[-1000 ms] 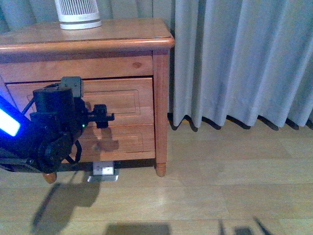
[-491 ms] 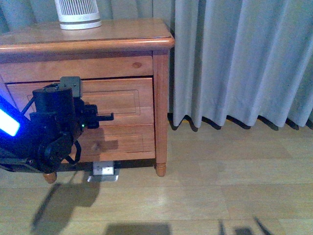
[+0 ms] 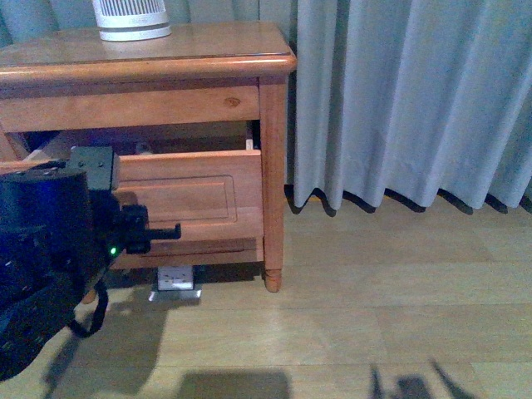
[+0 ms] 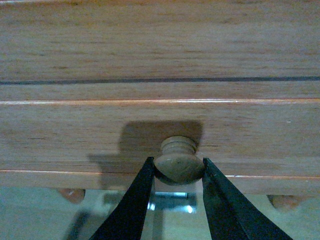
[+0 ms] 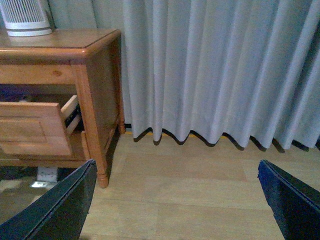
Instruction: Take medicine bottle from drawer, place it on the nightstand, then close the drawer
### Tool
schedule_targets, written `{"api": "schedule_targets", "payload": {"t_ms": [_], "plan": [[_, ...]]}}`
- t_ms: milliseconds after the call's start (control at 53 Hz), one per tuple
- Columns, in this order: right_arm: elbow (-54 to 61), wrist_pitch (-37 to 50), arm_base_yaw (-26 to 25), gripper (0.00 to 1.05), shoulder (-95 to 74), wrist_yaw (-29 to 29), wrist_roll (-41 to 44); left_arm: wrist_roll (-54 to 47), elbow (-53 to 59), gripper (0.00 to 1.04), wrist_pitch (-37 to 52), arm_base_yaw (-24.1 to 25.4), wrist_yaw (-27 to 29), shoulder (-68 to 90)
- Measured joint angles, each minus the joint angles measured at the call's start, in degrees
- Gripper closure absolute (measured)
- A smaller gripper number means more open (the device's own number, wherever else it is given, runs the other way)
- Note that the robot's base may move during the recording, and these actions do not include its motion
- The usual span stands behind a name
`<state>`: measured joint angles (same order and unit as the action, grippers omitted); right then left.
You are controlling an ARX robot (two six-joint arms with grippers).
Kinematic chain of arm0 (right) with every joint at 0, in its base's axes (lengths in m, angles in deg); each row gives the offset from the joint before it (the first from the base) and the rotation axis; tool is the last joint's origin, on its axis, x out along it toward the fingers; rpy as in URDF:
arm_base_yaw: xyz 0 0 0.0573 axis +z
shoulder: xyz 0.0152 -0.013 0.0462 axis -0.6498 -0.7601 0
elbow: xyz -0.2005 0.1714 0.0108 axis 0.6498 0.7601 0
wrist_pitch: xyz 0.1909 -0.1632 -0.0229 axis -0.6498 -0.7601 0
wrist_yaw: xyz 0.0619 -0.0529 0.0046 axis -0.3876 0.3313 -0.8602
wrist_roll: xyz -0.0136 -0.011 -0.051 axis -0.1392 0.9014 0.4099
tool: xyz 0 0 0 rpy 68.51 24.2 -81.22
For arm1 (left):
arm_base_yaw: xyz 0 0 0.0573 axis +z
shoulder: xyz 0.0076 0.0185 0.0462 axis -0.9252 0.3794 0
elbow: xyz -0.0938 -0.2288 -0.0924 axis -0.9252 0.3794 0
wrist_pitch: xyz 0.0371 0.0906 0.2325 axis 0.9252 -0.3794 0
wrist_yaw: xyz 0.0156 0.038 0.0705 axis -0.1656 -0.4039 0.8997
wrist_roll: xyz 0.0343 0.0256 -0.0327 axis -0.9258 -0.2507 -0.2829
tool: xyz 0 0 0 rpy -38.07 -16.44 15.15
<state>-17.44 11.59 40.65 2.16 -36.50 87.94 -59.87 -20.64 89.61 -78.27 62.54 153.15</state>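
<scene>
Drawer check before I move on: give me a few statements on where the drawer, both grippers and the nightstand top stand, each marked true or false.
1. The drawer stands pulled out of the nightstand. True.
2. The left gripper has its fingers closed on the knob from both sides. True.
3. The right gripper is shut on the medicine bottle. False: it is open and empty, facing floor and curtain.
4. The medicine bottle stands on the nightstand top. False: the visible top bears only a white ribbed device.

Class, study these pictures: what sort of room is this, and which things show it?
Probably a bedroom: a wooden nightstand with an open drawer stands beside floor-length grey curtains on a wood floor.
</scene>
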Motion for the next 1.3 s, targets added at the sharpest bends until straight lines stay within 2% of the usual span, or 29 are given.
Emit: {"api": "schedule_targets", "payload": {"t_ms": [189, 340, 604, 717, 830, 1000, 1094, 1208, 1302], "plan": [[0.0, 0.0, 0.0, 0.07, 0.0, 0.0, 0.0, -2.0, 14.6, 0.82, 1.2, -1.8, 1.3, -7.9], [0.0, 0.0, 0.0, 0.07, 0.0, 0.0, 0.0, -2.5, 20.6, 0.81, 1.8, -3.0, 2.1, -10.7], [0.0, 0.0, 0.0, 0.07, 0.0, 0.0, 0.0, -2.6, 22.0, 0.42, -5.0, -1.8, 3.0, -17.3], [0.0, 0.0, 0.0, 0.07, 0.0, 0.0, 0.0, -4.0, 23.4, 0.21, -12.9, 0.3, 2.3, -28.4], [0.0, 0.0, 0.0, 0.07, 0.0, 0.0, 0.0, -6.6, 23.5, 0.05, -21.5, 2.5, 1.3, -41.0], [0.0, 0.0, 0.0, 0.07, 0.0, 0.0, 0.0, -10.7, 19.8, 0.07, -39.2, 5.1, 1.1, -68.1], [0.0, 0.0, 0.0, 0.07, 0.0, 0.0, 0.0, -10.8, 18.8, 0.07, -48.2, 4.4, 3.6, -81.2], [0.0, 0.0, 0.0, 0.07, 0.0, 0.0, 0.0, -10.6, 20.1, 0.07, -55.5, 0.0, 9.6, -95.2], [0.0, 0.0, 0.0, 0.07, 0.0, 0.0, 0.0, -10.0, 22.9, 0.07, -61.1, -6.4, 16.0, -105.0]]}}
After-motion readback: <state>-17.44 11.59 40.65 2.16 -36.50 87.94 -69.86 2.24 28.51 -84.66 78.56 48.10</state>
